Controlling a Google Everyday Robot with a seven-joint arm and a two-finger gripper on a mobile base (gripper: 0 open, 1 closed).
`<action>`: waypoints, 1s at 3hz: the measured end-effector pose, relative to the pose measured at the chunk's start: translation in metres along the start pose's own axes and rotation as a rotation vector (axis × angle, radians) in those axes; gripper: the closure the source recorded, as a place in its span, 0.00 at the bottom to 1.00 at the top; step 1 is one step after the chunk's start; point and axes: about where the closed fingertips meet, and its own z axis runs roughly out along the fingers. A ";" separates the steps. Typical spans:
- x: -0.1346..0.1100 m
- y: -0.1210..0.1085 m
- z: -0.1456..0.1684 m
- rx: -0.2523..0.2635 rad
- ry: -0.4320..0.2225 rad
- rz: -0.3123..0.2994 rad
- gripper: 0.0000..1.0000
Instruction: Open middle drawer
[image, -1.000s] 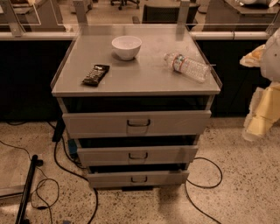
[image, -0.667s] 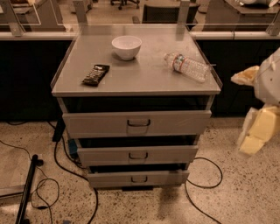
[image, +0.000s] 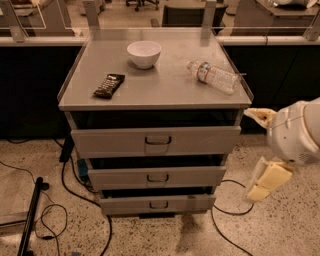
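A grey metal cabinet has three drawers. The middle drawer (image: 157, 177) has a flat grey front of medium height with a small dark loop handle (image: 157, 178) at its centre, and its front stands about level with the other two. The top drawer (image: 156, 141) has the tallest front and the bottom drawer (image: 157, 204) the narrowest. My gripper (image: 251, 154) is to the right of the cabinet, a little higher than its top and clear of the drawers. Its two cream fingers (image: 269, 180) stand apart, open and empty.
On the cabinet top (image: 165, 87) are a white bowl (image: 144, 53), a dark snack bar (image: 109, 85) and a clear plastic bottle (image: 214, 76) lying on its side. Black cables (image: 65, 180) trail on the speckled floor on both sides. A black pole (image: 31, 215) lies at the lower left.
My gripper and arm have moved left and downward, closer to the cabinet's right side. The drawers and the things on top have not moved.
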 end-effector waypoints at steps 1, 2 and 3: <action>-0.001 -0.011 0.005 0.048 -0.006 0.003 0.00; -0.001 -0.011 0.004 0.048 -0.006 0.002 0.00; -0.006 -0.004 0.013 0.024 -0.032 0.011 0.00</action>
